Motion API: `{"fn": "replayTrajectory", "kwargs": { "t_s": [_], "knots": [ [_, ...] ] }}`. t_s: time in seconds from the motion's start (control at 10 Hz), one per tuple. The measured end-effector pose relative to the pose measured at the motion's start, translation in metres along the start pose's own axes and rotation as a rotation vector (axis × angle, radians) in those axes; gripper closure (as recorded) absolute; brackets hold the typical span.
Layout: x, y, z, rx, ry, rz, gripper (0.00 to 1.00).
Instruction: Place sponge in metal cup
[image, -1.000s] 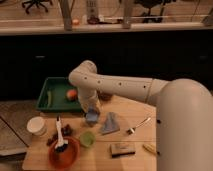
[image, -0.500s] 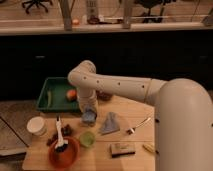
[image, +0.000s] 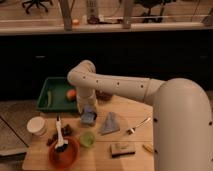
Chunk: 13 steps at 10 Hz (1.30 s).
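The job is nearly done. The arm bends down in the middle left of the frame. Its gripper (image: 88, 111) is low over the wooden table (image: 127, 111), right on top of a small blue block (image: 89, 119). I think this block is the sponge, because the gripper is right at it. The sponge looks like it is sitting on the table, not up in the air. I cannot tell if the gripper is wide, narrow or holding the sponge, because the arm hides it.

I cannot find the metal cup for sure. The whole job is to grab the sponge, lift it, carry it to the cup and drop it in.

Not much is different from half a second ago. The round bend of the arm has gone a tiny bit lower, and I cannot tell if the gripper has changed. The sponge is in the same place. The grey cloth (image: 110, 124), the fork (image: 138, 125), the tan block (image: 121, 149), the small green cup (image: 86, 139) and the red bowl (image: 52, 156) have not moved.
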Motion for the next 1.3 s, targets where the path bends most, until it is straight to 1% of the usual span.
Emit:
{"fn": "replayTrajectory", "kwargs": {
  "t_s": [0.6,0.9,1.3],
  "knots": [
    [0.002,0.004,0.002,0.005,-0.009,-0.002,0.2],
    [0.007,0.006,0.002,0.03,-0.002,-0.003,0.2],
    [0.013,0.005,0.003,0.039,-0.002,-0.004,0.2]
  ]
}}
